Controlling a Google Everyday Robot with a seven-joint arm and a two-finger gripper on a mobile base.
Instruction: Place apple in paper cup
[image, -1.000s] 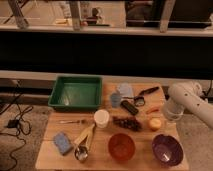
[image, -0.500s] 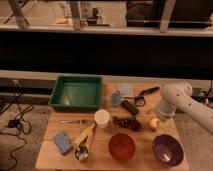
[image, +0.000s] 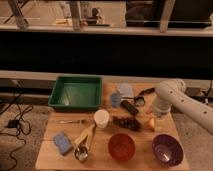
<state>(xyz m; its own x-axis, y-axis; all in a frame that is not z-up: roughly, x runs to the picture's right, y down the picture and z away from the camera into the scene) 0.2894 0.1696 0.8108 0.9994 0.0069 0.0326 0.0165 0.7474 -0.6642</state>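
Note:
The apple (image: 150, 123), small and yellow-orange, lies on the wooden table (image: 50, 150) right of centre, beside the dark grapes (image: 127, 122). The white paper cup (image: 101, 118) stands upright near the table's middle, left of the grapes and empty as far as I can see. My white arm comes in from the right, bends at the elbow (image: 168, 92) and points down. The gripper (image: 156, 116) hangs just above and to the right of the apple, partly hidden by the wrist.
A green tray (image: 76, 92) sits at the back left. An orange-red bowl (image: 122, 146) and a purple bowl (image: 167, 149) stand at the front. A blue sponge (image: 62, 143), a metal measuring cup (image: 81, 152) and a black object (image: 130, 107) also lie on the table.
The arm has swung left and drawn in over the table's right side, bringing the gripper down close to the apple. The apple and the cup have stayed put.

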